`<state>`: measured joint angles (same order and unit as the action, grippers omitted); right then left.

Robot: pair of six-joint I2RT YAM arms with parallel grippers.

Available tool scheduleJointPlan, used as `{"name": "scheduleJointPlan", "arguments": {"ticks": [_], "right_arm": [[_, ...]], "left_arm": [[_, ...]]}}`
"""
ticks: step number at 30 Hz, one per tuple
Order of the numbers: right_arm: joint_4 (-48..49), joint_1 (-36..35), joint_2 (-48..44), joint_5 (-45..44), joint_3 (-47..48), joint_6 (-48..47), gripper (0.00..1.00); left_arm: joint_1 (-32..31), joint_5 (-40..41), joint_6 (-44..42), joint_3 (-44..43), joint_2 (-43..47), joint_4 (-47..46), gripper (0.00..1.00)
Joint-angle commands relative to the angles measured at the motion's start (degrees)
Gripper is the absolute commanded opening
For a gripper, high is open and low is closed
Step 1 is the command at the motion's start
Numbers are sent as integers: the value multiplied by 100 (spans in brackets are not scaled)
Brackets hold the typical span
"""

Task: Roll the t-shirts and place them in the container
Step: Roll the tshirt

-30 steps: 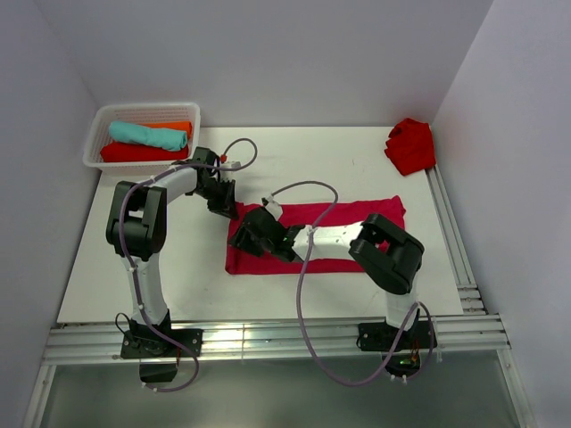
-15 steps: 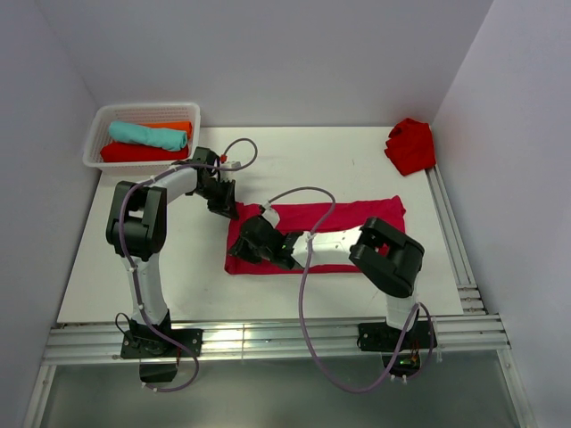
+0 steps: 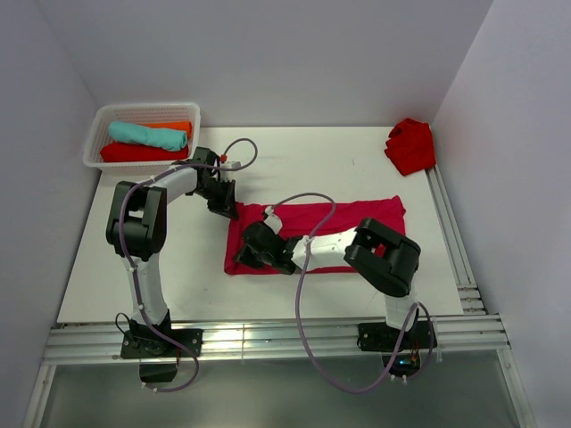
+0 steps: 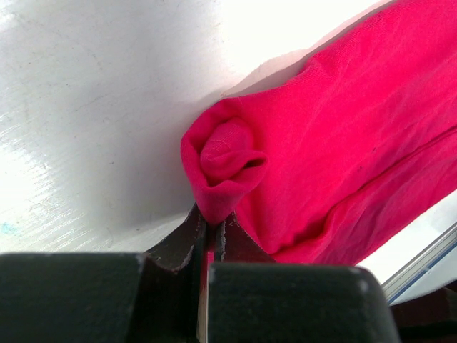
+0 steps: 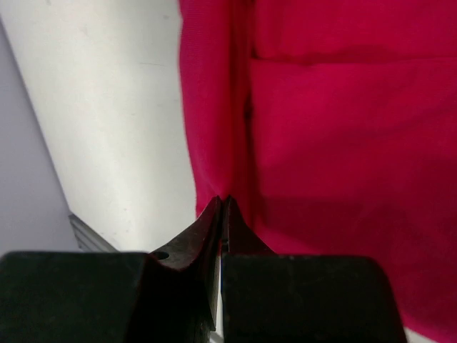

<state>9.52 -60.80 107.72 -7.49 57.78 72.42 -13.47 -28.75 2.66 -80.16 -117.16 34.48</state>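
Crimson cloth is the work in hand: the crimson t-shirt (image 3: 343,221) lies folded into a long band on the table (image 3: 161,267), to the right of the basket (image 3: 96,147) and nearer the arms' bases than it. In the basket we see three finished rolls, a teal one (image 3: 147,135), an orange one (image 3: 176,127) and a red one (image 3: 134,153). A scarlet heap (image 3: 411,144) waits well to the right of the basket, against the side wall.

We judge the step to be the start of the roll, at the band's short end that faces the basket. The left tool (image 3: 223,207) is clenched on the corner closest to the basket, and its own camera shows a small bunched knob of cloth just above its tips. The right tool (image 3: 245,259) sits at the other corner of that same end, farther from the basket. Its jaws are pressed together on the hem, which seems to be pinched between them (the cloth is thin, so we say this with some caution).

Next, we think, both tools must lift the end a little and turn it over away from the basket, moving together. If one leads, the roll will likely come out slanted or loose.
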Motion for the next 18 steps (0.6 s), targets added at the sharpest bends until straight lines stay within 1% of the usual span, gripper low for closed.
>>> {"name": "scheduleJointPlan", "arguments": {"ticks": [1,7,11,14,15,16,18], "right_arm": [[-20,-64,248,-60,119,26,0],[-204,-99,425,-156,102,-17,0],[-616,-161,557,-236,408,-193,0],[-907,-213,583,-420,646,-281,2],[-1056,-240,583,-455,690,-299,5],[-1188,-266,531,-543,717,-316,12],[-1329,-275,460,-631,779,-317,18]], "left_arm": [[-32,950,-204,185,-298,-310,0],[-32,994,-204,159,-324,-293,0],[-32,1030,-204,159,-333,-284,0],[-32,1073,-204,167,-325,-284,0],[-32,1074,-204,167,-307,-284,0],[-32,1100,-204,167,-307,-284,0],[-32,1117,-204,159,-325,-275,0]]}}
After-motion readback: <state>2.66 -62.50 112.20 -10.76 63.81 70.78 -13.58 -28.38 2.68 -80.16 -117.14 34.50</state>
